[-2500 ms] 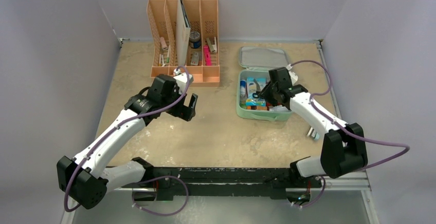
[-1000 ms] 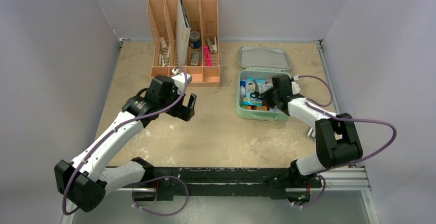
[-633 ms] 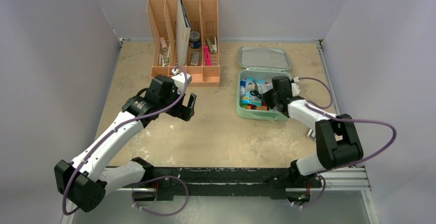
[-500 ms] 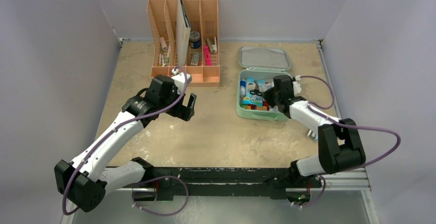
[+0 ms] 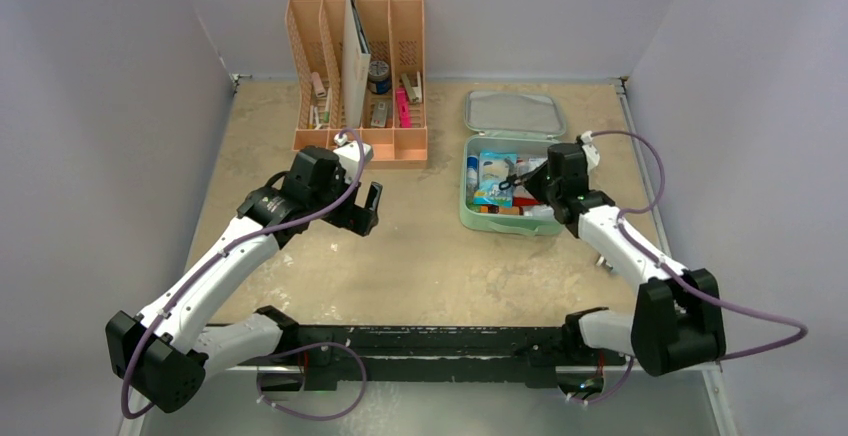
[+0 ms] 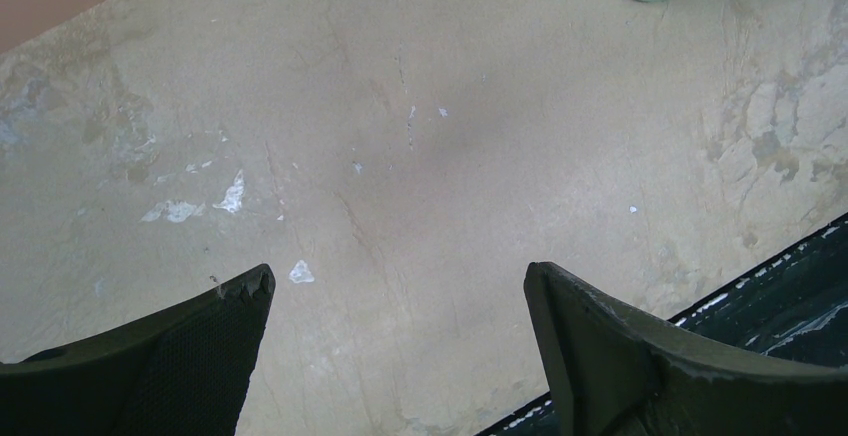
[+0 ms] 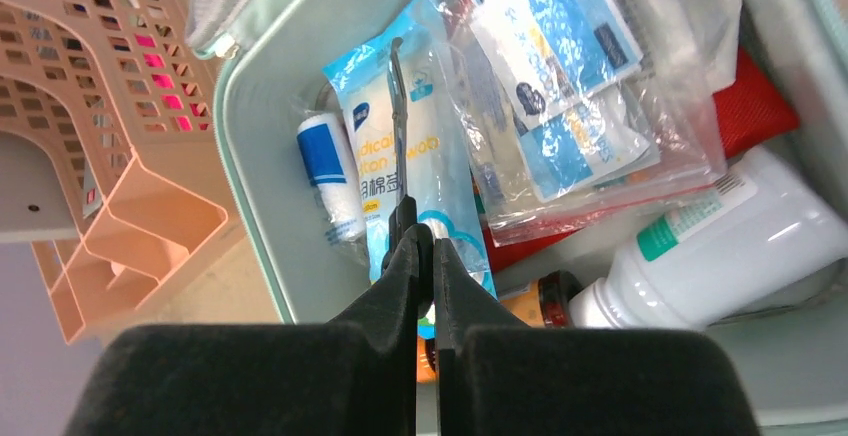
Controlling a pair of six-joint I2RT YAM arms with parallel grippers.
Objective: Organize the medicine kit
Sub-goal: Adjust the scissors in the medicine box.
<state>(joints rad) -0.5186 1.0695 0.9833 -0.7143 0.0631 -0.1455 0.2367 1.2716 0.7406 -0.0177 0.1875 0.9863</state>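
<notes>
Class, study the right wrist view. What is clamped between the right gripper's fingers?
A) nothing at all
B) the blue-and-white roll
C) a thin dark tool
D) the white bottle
C: the right gripper is shut on a thin dark tool that sticks out from between its fingers above the open medicine kit, while the white bottle and the blue-and-white roll lie apart from it.

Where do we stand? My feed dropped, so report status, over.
Left gripper open, hovering over table. Right gripper shut on thin dark tool over the open medicine kit. Kit crowded with packets; nothing blocking.
</notes>
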